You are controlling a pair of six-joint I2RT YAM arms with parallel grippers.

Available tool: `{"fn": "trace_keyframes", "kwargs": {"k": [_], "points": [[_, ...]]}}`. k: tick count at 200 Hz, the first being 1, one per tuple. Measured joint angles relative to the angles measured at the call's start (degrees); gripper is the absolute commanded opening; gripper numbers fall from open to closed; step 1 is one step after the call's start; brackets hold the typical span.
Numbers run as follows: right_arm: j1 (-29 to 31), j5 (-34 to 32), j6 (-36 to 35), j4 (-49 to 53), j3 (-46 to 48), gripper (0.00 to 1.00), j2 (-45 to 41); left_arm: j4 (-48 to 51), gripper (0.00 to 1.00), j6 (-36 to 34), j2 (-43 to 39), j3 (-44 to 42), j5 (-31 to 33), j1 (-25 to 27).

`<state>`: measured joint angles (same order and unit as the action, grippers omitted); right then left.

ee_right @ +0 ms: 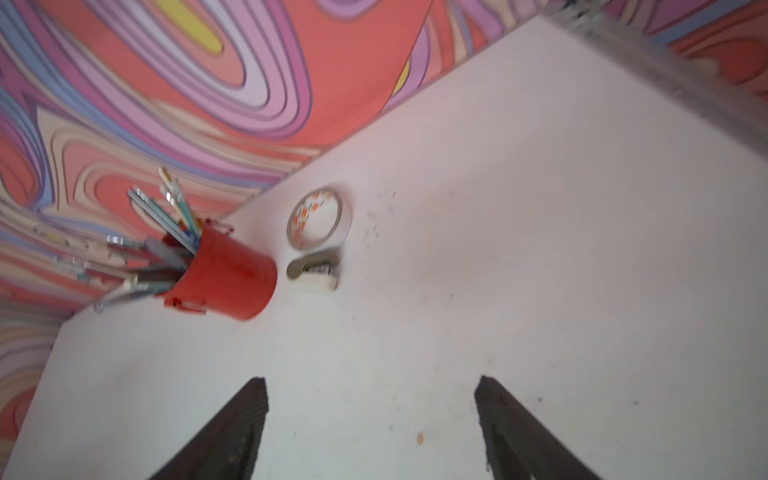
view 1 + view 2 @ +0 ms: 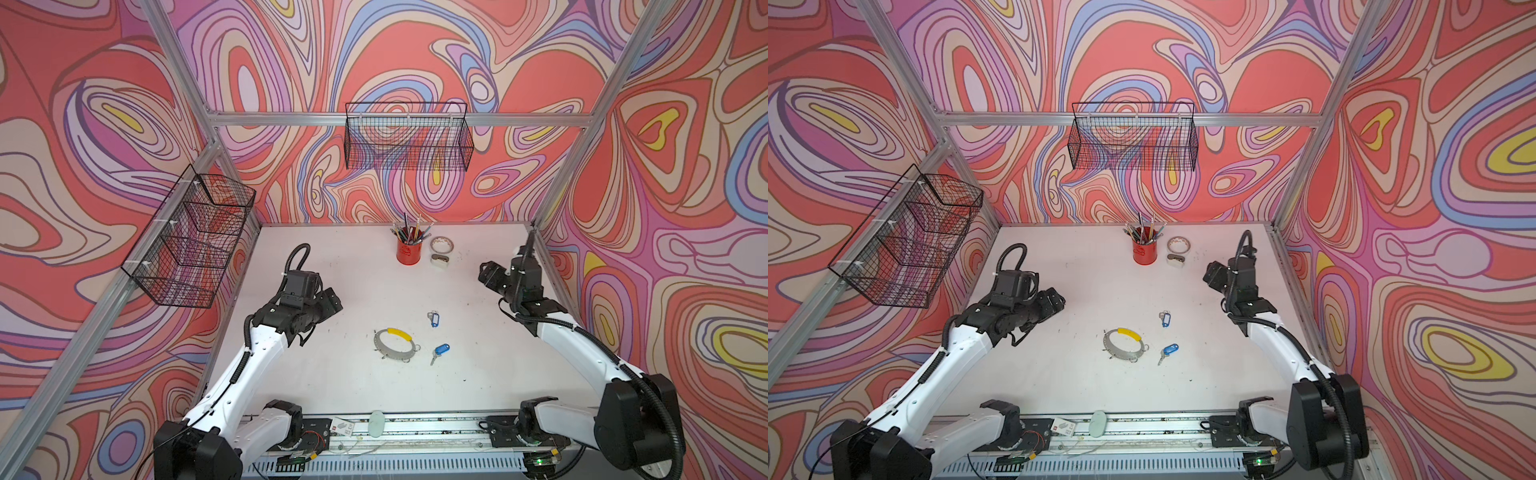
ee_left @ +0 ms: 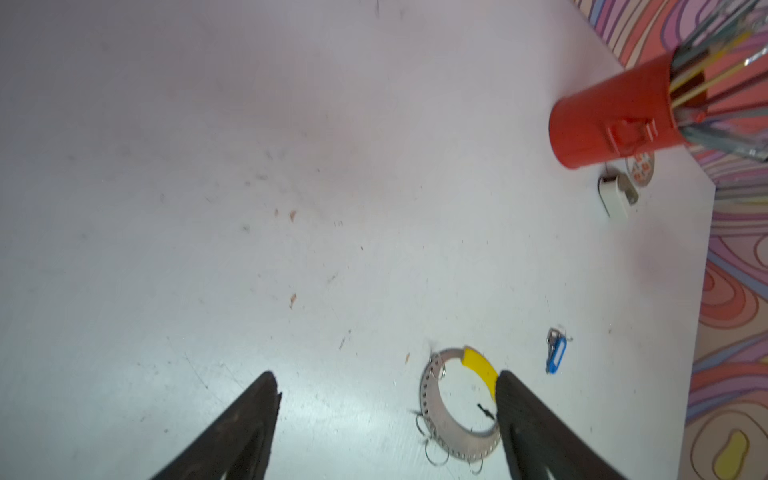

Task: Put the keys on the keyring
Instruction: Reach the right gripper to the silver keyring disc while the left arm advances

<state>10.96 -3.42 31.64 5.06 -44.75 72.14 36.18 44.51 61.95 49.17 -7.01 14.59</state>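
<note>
Left wrist view, left gripper [image 3: 386,384] spread empty near keyring [image 3: 432,409], right gripper [image 1: 371,386] spread empty too, keys [image 2: 441,349] lying loose beside keyring

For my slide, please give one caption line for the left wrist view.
Open left fingers above the white table, with the keyring, one blue-tagged key and a red pencil cup ahead.

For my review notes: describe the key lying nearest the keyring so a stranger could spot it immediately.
On the white table, find the keyring, a silver hoop with a yellow segment, near the middle. Just right of it in both top views lies the key. Unlike the other key farther back, its blue tag lies slanted and its silver blade points toward the front edge.
</note>
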Motion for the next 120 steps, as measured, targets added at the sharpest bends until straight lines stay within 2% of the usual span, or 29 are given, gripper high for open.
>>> {"fn": "trace_keyframes", "kwargs": {"k": [27, 41, 65, 96, 120], "points": [[10.1, 3.7, -2.7, 5.1, -1.8, 0.79, 4.0, 1.8, 0.66, 2.0, 2.0, -0.8, -5.5, 5.8], [14.2, 5.5, -4.2, 6.6, -2.3, 0.77, 6.1, 1.7, 0.66, 3.5, 3.9, -1.0, -6.8, 9.7], [21.6, 6.5, -5.7, 9.5, -6.4, 0.74, 12.6, 0.6, 0.66, 6.6, 4.8, -2.7, -7.1, 12.0], [31.7, 8.1, -5.7, 9.9, -14.6, 0.69, 23.3, -0.5, 0.73, 9.8, 0.3, -7.9, -5.8, 12.0], [38.0, 8.8, -5.4, 9.8, -20.9, 0.61, 30.8, -0.3, 0.84, 11.0, -6.4, -11.3, -3.9, 12.0]]}}
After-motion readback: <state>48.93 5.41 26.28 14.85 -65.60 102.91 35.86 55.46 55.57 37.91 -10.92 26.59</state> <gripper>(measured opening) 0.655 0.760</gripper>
